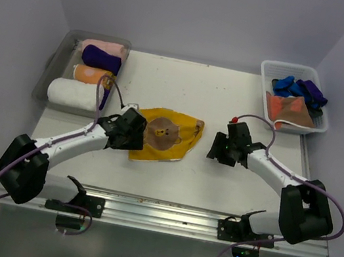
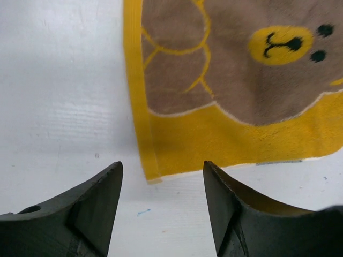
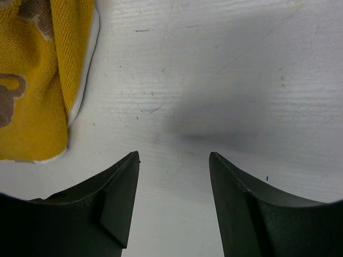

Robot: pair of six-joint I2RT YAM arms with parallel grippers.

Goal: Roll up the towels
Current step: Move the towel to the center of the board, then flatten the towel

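Note:
A yellow towel [image 1: 164, 136] with a brown bear print lies spread on the table's middle, a little rumpled. In the left wrist view its near left corner [image 2: 151, 174] lies just beyond my open fingertips. My left gripper [image 1: 132, 133] is open and empty at the towel's left edge. My right gripper [image 1: 216, 148] is open and empty over bare table, just right of the towel; the towel's edge [image 3: 48, 96] shows at the left of the right wrist view.
A clear bin [image 1: 54, 64] at the back left holds rolled towels: pink [image 1: 106, 48], purple [image 1: 101, 59], orange [image 1: 90, 75], white [image 1: 71, 93]. A white basket [image 1: 319, 128] at the back right holds loose blue, purple and orange towels [image 1: 290, 109].

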